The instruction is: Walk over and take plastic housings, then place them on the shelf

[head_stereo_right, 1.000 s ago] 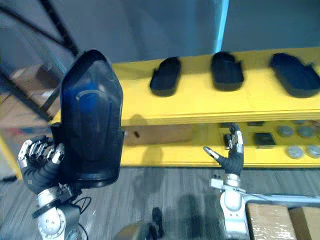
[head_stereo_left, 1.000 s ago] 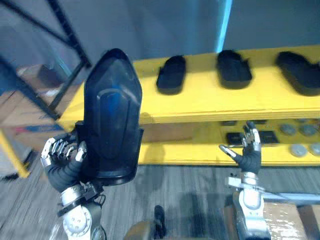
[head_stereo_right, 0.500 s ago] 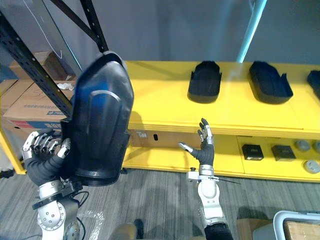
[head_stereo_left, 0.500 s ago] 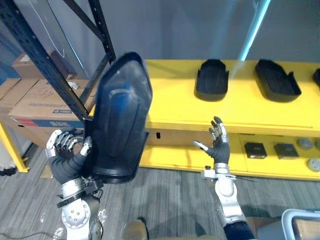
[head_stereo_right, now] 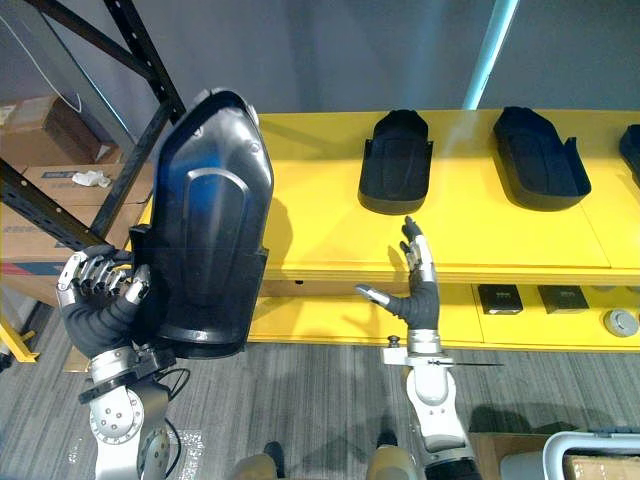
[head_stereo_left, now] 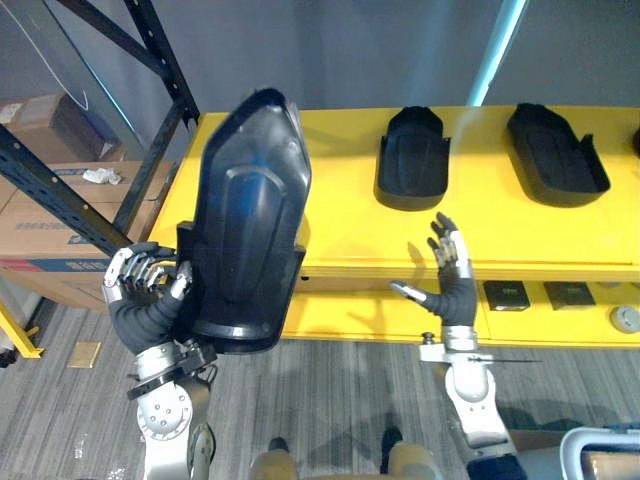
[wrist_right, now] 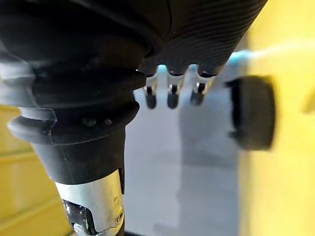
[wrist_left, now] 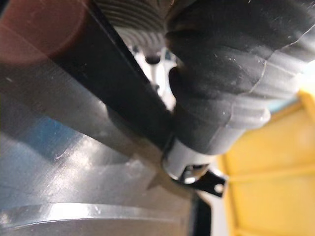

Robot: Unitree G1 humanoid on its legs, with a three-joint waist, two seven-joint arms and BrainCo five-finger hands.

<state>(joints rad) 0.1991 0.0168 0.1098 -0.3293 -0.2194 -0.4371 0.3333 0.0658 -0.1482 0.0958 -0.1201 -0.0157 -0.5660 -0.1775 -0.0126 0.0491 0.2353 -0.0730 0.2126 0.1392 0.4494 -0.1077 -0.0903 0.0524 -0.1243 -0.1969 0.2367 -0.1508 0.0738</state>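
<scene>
A large black plastic housing (head_stereo_left: 245, 225) stands upright in my left hand (head_stereo_left: 140, 295), whose fingers curl round its lower left edge; the same housing (head_stereo_right: 205, 225) hides part of the shelf's left end. The yellow shelf (head_stereo_left: 340, 225) runs across in front of me, with three more black housings (head_stereo_left: 412, 158) (head_stereo_left: 556, 155) lying on its top board. My right hand (head_stereo_left: 450, 285) is raised in front of the shelf's front edge, open, fingers straight and spread, holding nothing. Its fingertips (wrist_right: 170, 101) show straight in the right wrist view.
A dark steel rack upright (head_stereo_left: 150, 60) with cardboard boxes (head_stereo_left: 40, 240) stands to the left. The lower yellow shelf level holds small dark blocks (head_stereo_left: 507, 294) and a grey round part (head_stereo_left: 625, 318). Grey carpet floor (head_stereo_left: 330, 400) lies between me and the shelf. A white bin corner (head_stereo_left: 600, 455) shows lower right.
The camera has swung and closed in, so the shelf sits more squarely ahead. My left hand keeps the housing upright, and my right hand stays open, raised slightly higher.
</scene>
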